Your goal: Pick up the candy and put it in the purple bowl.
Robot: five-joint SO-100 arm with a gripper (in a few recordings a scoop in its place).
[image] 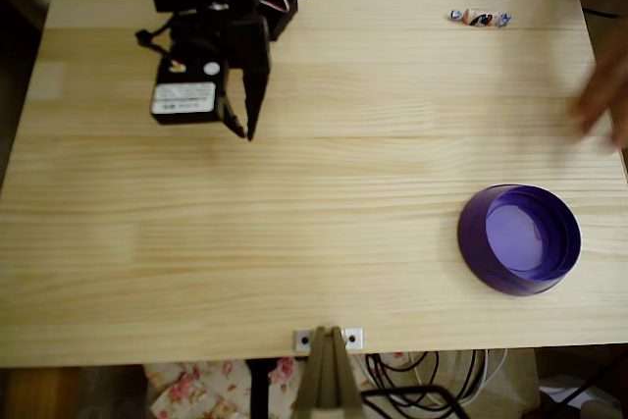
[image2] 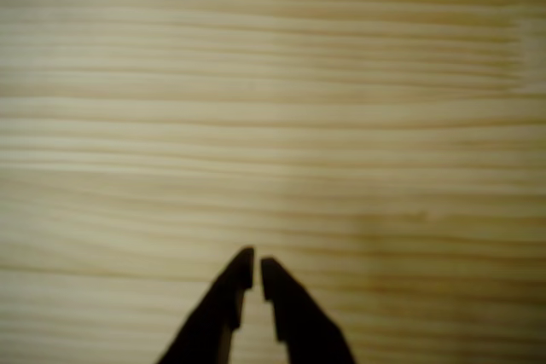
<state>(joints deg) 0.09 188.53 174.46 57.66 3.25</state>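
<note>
Black gripper (image: pixel 245 130) hanging over tabletop (image: pixel 294 242) near far-left corner in overhead view, fingertips pointing toward near edge. Wrist view showing gripper (image2: pixel 257 274) with jaws drawn nearly together, thin gap between tips, nothing between them, bare wood grain beneath. Candy (image: pixel 480 18) lying near far-right corner, well apart from gripper. Purple bowl (image: pixel 519 239) sitting upright near right edge, toward near side, well apart from candy. Person's hand (image: pixel 606 95) blurring at right edge, between candy and bowl.

Overhead looks straight down; wrist close over table (image2: pixel 273 83).
</note>
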